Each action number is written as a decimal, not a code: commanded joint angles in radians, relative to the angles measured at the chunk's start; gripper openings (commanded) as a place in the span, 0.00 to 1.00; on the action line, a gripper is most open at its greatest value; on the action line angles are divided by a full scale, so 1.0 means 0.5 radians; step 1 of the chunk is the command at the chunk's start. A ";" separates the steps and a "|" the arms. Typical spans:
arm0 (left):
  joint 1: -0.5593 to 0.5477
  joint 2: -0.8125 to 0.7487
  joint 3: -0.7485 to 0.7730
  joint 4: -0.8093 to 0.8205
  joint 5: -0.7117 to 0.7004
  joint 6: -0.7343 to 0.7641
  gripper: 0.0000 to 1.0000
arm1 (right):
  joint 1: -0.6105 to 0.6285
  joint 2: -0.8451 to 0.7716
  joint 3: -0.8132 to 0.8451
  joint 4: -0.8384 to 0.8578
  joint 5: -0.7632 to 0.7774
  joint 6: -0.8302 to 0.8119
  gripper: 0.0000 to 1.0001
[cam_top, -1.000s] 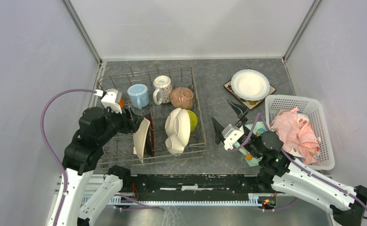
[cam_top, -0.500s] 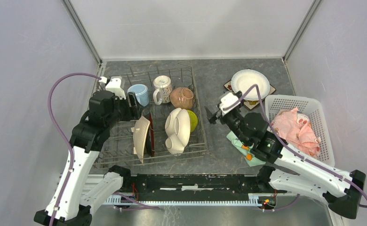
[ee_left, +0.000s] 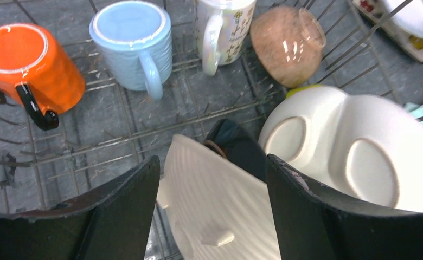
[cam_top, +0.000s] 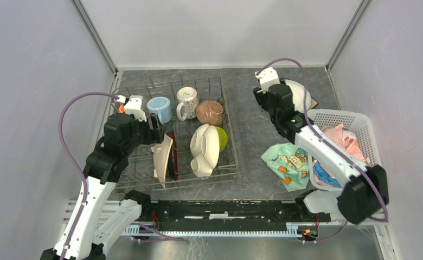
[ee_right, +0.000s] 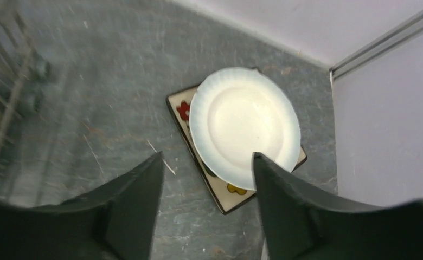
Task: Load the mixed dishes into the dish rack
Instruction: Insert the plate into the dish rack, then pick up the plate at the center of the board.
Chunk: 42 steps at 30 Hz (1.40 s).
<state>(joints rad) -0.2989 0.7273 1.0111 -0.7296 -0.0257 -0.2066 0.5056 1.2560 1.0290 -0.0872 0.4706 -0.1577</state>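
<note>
The grey wire dish rack (cam_top: pixel 144 179) holds an orange mug (ee_left: pixel 30 59), a light-blue mug (cam_top: pixel 159 110), a white patterned mug (cam_top: pixel 187 101), a tan bowl (cam_top: pixel 209 112), a lime-green bowl (cam_top: pixel 222 138) and the cream three-section plate (cam_top: pixel 205 150). A white ribbed plate (cam_top: pixel 162 154) stands upright beside a red-rimmed plate (cam_top: pixel 172 157). My left gripper (ee_left: pixel 212 160) is open and empty just above the ribbed plate. My right gripper (ee_right: pixel 206 156) is open and empty above a white plate (ee_right: pixel 244 127), which lies on a square patterned plate (ee_right: pixel 225 197) at the back right.
A teal patterned cloth (cam_top: pixel 286 162) lies on the table right of the rack. A white perforated basket (cam_top: pixel 356 122) with a pink cloth (cam_top: pixel 342 146) stands at the right. The enclosure walls are close behind the white plate.
My right arm has swung from over the teal cloth to the back, over the white plate. My left gripper has moved only a little, over the rack.
</note>
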 commanded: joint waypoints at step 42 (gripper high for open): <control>-0.117 -0.450 -0.343 0.349 -0.763 0.401 1.00 | -0.259 1.649 0.479 0.297 0.559 -0.550 0.42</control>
<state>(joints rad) -0.3511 0.5011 0.7959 -0.5949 -0.3908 -0.0658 0.3847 2.0716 1.2827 0.0063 0.7280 -0.4313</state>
